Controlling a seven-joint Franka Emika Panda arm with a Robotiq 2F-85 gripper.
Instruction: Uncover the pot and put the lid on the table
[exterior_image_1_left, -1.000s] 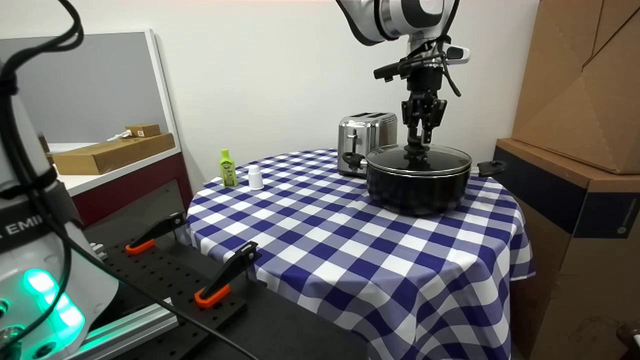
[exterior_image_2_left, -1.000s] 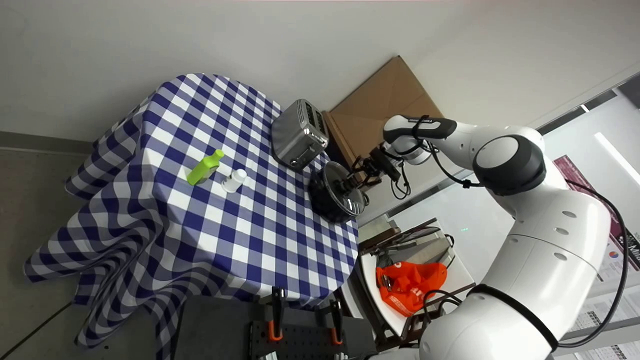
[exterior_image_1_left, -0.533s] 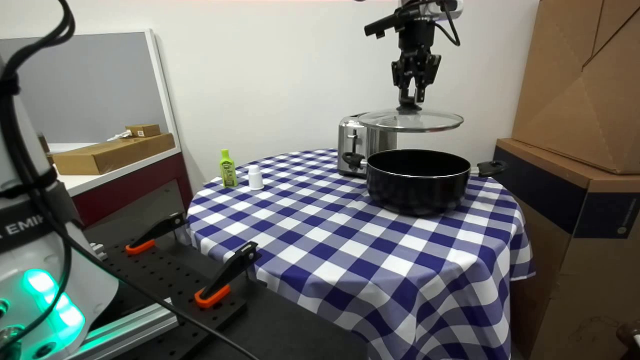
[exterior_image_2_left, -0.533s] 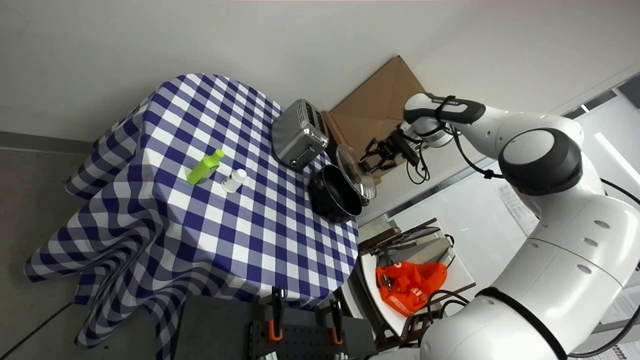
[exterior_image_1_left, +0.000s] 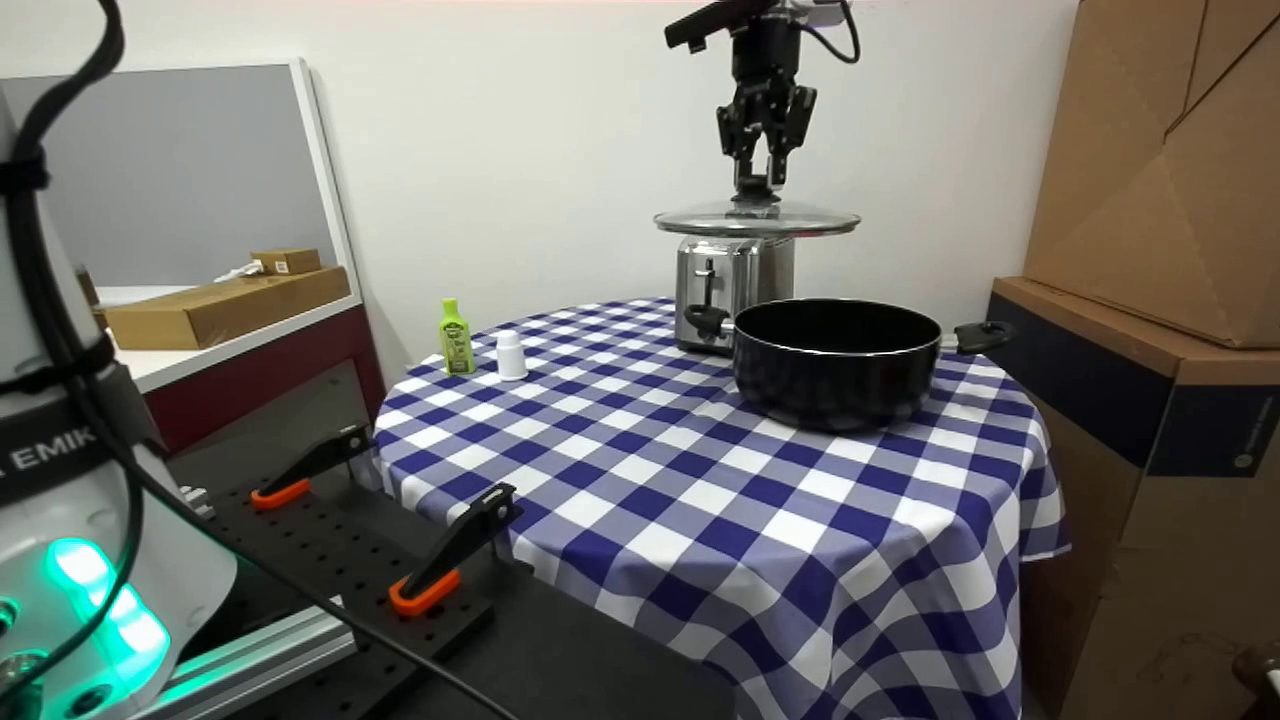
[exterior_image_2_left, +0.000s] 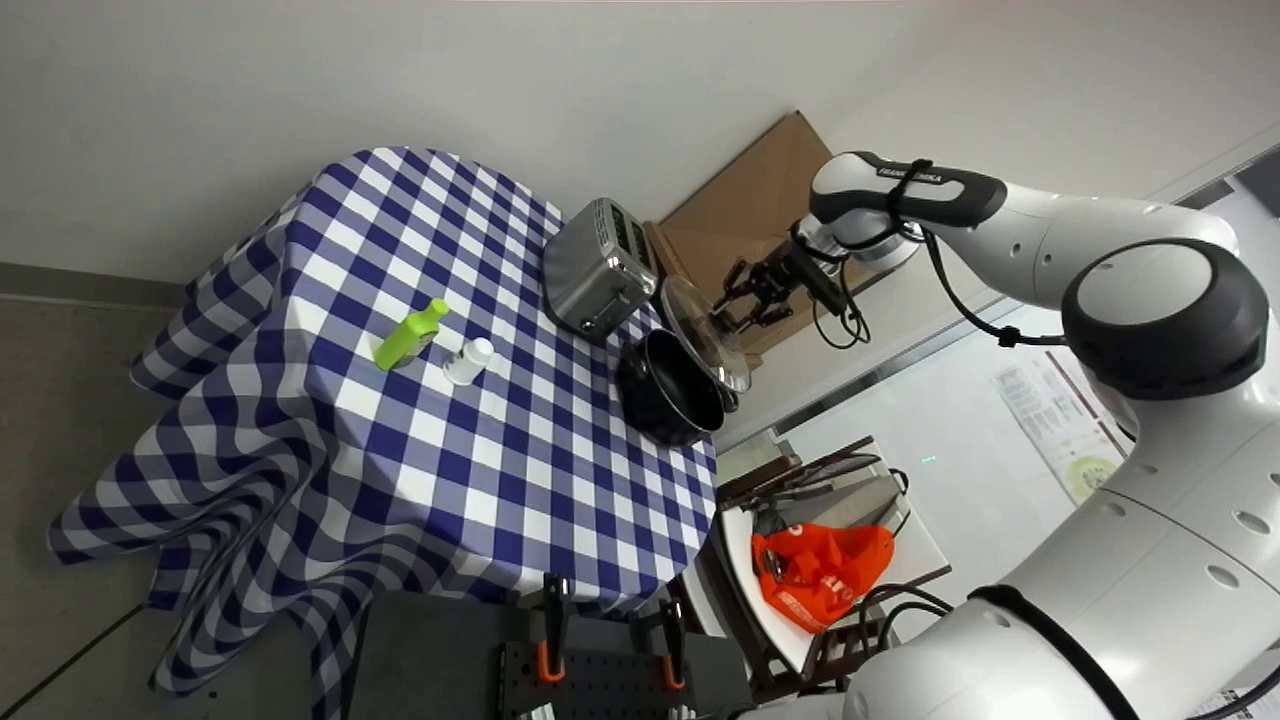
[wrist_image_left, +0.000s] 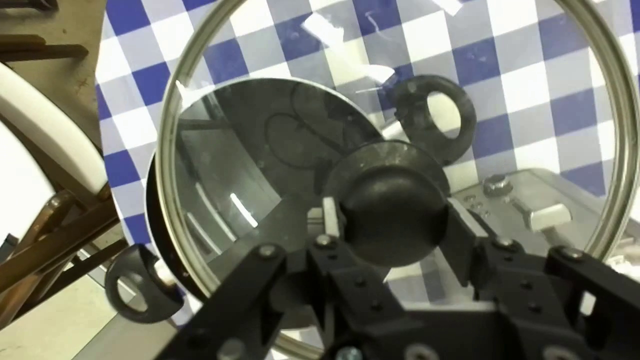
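Observation:
My gripper (exterior_image_1_left: 759, 178) is shut on the black knob of the clear glass lid (exterior_image_1_left: 690, 220) and holds it level in the air. In the wrist view the fingers (wrist_image_left: 395, 220) press the knob from both sides, and the lid's metal rim (wrist_image_left: 625, 145) fills much of the picture. The lid also shows in an exterior view (exterior_image_2_left: 690, 320), above the pot's toaster side. The black pot (exterior_image_1_left: 835, 390) stands open on the checked table (exterior_image_1_left: 620, 480). It shows in the other picture too (exterior_image_2_left: 655, 405). Its inside is dark.
A silver toaster (exterior_image_1_left: 740, 290) stands close beside the pot, under the lid's edge. A green bottle (exterior_image_1_left: 457, 345) and a white bottle (exterior_image_1_left: 511, 360) stand on the table's far side. Cardboard boxes (exterior_image_1_left: 1150, 180) rise past the pot. Clamps (exterior_image_1_left: 460, 540) sit on the dark workbench.
The lid has lifted off the pot in my gripper. It has then moved sideways from over the pot toward the toaster. The pot has not moved.

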